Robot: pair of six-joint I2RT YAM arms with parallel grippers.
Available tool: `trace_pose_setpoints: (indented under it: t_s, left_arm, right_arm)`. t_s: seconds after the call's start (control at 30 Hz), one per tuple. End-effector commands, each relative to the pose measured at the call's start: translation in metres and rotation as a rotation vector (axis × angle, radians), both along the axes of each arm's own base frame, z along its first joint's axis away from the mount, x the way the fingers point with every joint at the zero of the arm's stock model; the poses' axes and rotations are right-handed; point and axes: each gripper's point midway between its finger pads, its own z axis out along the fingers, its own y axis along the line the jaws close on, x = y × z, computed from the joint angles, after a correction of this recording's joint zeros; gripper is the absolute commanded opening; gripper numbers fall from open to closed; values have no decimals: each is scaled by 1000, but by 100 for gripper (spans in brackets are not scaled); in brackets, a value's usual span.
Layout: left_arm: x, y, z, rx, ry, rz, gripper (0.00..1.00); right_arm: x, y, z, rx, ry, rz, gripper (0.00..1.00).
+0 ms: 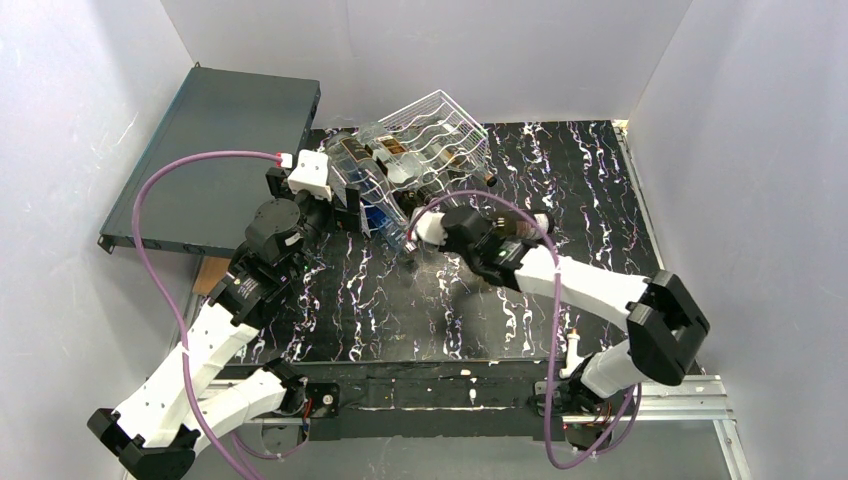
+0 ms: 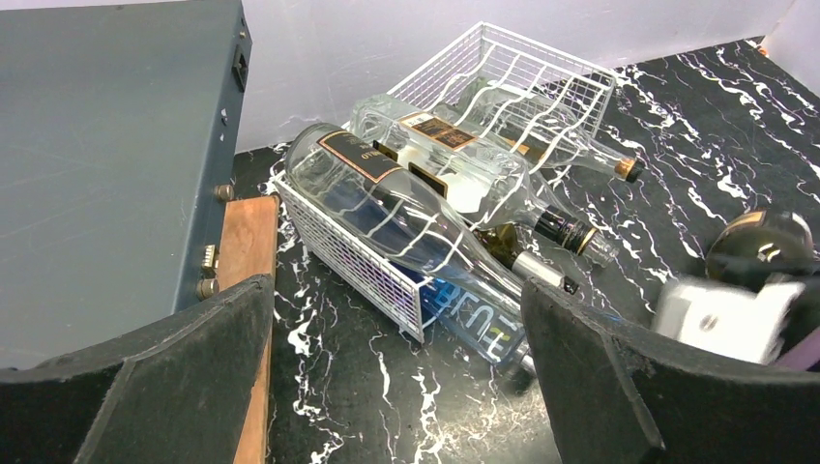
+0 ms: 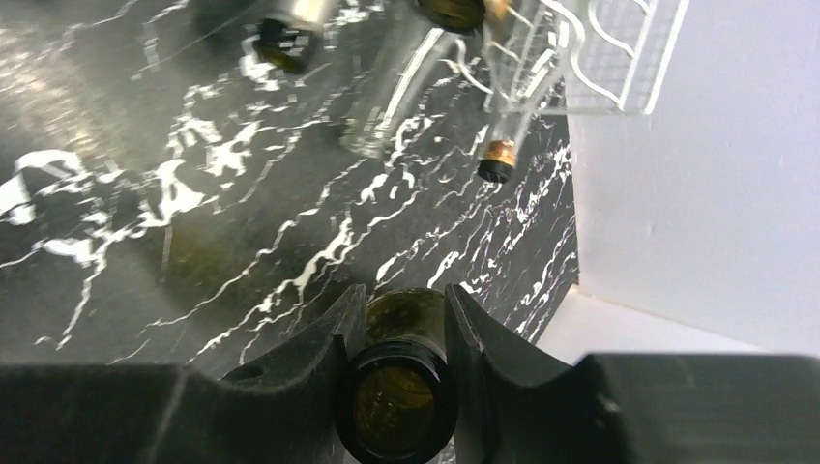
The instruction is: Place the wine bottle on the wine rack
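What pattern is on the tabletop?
The tabletop is black with white marble-like veins, clearest in the top external view.

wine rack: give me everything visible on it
The wine rack is white wire grid, box-shaped, with wavy tiers and a fine-mesh end panel. It sits at an angle on the black marbled table near the back wall, beside the dark grey box. Several glass bottles lie in it, necks poking out.

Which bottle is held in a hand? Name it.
The dark green wine bottle, clamped at its neck by the right hand; the others lie in the white wine rack.
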Motion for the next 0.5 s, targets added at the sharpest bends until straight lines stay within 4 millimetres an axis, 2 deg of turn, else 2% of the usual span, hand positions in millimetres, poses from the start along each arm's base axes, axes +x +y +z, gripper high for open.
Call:
trace_pose_setpoints:
  t_s: [0.0,0.07,0.13,0.2,0.3,0.4,0.47]
  left_arm:
    - [-1,4,8,-11,-32,18,99]
    - [-1,4,7,-9,-30,19,99]
    - [0,4,7,-5,-30,22,99]
    - [1,4,7,-3,-29,23,99]
    - [1,4,7,-3,-28,20,99]
    - [1,4,7,-2,-29,20,99]
    - [1,4,7,-4,-28,20,99]
  right_arm:
    - [-28,24,-37,-126,19,50,1]
    - [-42,37,-55,-179,30,89,1]
    - [-63,50,-84,-247,50,146,1]
    - [-87,51,-127,-389,71,209,1]
    - [-100,48,-154,-458,93,264,1]
    - [-103,45,-168,-504,87,274,1]
    - [-105,44,-170,-514,85,275,12]
